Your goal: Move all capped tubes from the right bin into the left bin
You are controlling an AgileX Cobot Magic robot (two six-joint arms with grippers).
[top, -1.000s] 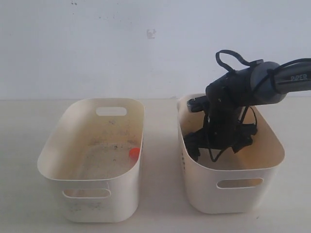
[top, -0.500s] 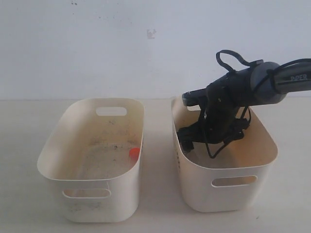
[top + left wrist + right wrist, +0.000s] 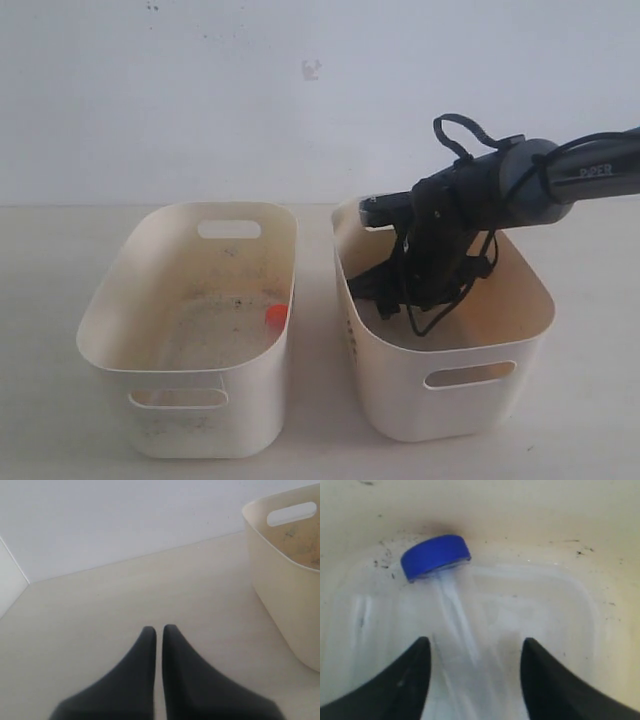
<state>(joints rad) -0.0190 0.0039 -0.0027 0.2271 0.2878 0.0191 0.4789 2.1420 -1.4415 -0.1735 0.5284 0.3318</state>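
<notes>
Right gripper (image 3: 475,642) spread wide around a blue-capped tube (image 3: 436,556)
The tube lies between its fingers inside the right bin (image 3: 400,390) (centre-right of the exterior view); an orange-capped tube (image 3: 276,316) rests in the left bin (image 3: 250,415).

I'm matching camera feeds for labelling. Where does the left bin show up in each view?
Exterior view: the left bin stands on the left of the picture.
Left wrist view: its outer wall fills that picture's right edge, beyond the left gripper.
Right wrist view: not in it; only the right bin floor and a blue-capped tube.
Shared landmark: the slot handle above the bin's speck-marked inner wall.
</notes>
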